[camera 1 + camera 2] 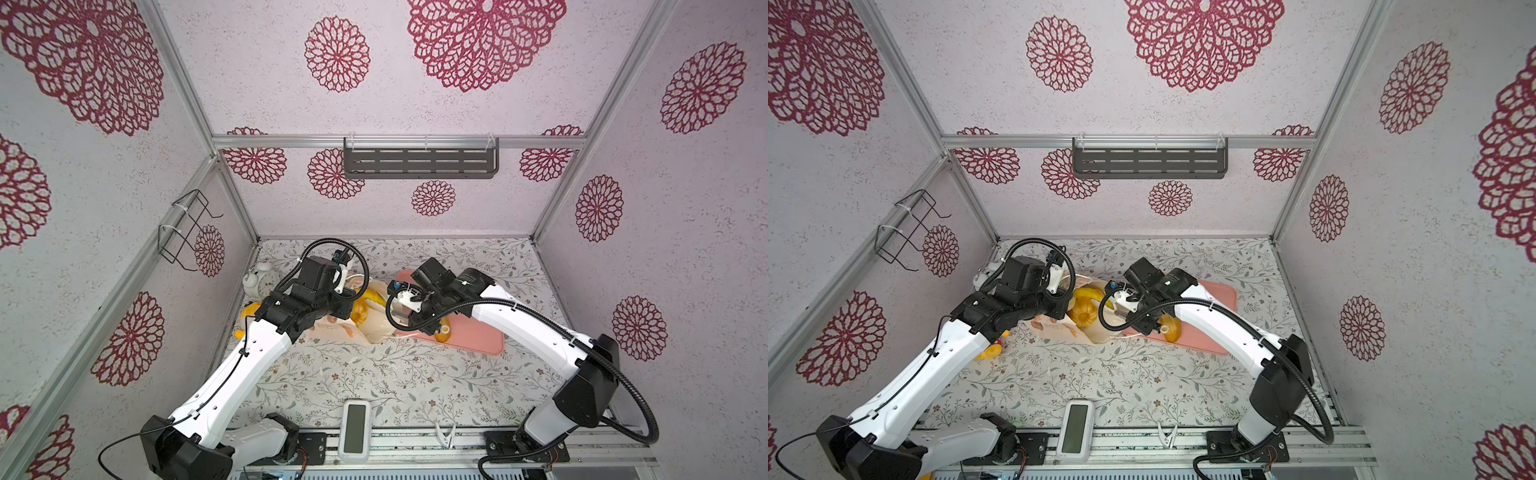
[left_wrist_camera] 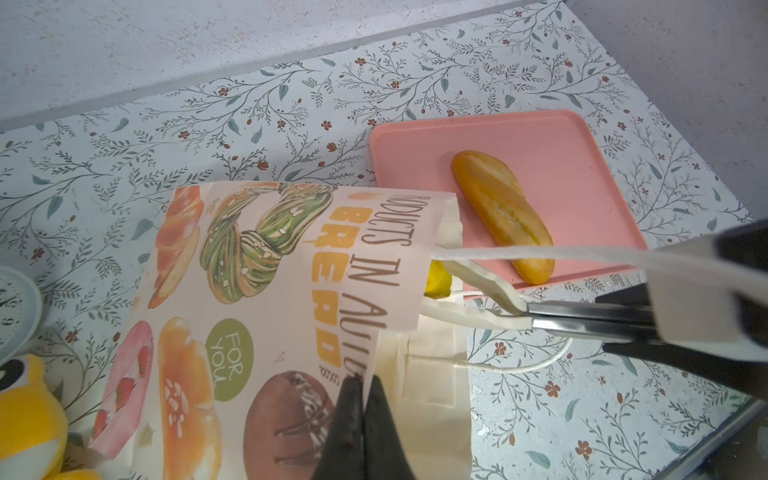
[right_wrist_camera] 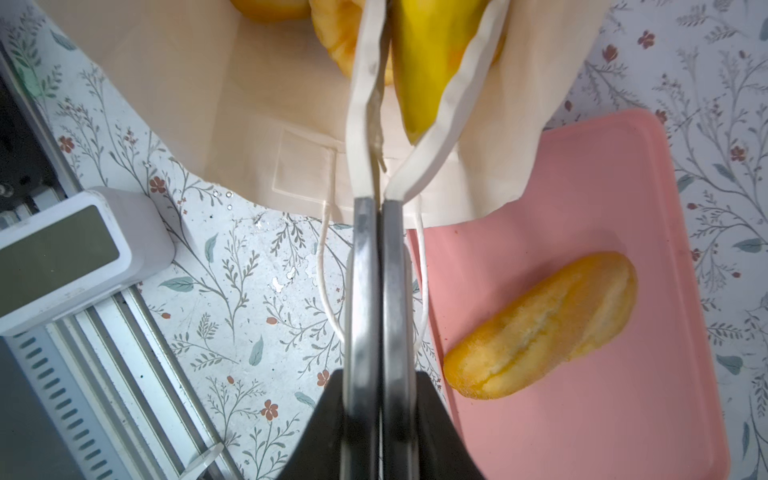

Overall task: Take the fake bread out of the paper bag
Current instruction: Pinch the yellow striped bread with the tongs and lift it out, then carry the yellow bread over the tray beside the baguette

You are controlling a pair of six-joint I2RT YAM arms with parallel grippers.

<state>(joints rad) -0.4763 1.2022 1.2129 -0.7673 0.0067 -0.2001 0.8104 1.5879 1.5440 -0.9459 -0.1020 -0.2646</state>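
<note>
The paper bag (image 2: 257,291) lies on its side with its mouth toward the pink tray (image 2: 582,166); both top views show it between the arms (image 1: 376,328) (image 1: 1100,330). My left gripper (image 2: 362,384) is shut on the bag's upper mouth edge and holds it up. My right gripper (image 3: 380,374) is shut on metal tongs (image 3: 365,270), whose white tips clamp a yellow piece of fake bread (image 3: 424,62) at the bag's mouth. A fluted ring bun (image 1: 1084,316) shows inside the bag. A baguette loaf (image 3: 544,324) lies on the tray.
A white alarm clock (image 1: 259,280) and a yellow plush toy (image 2: 25,415) sit left of the bag near the wall. A white digital display (image 1: 354,430) and a white clip (image 1: 444,434) lie at the front edge. The bag's cord handle (image 2: 519,368) trails on the table.
</note>
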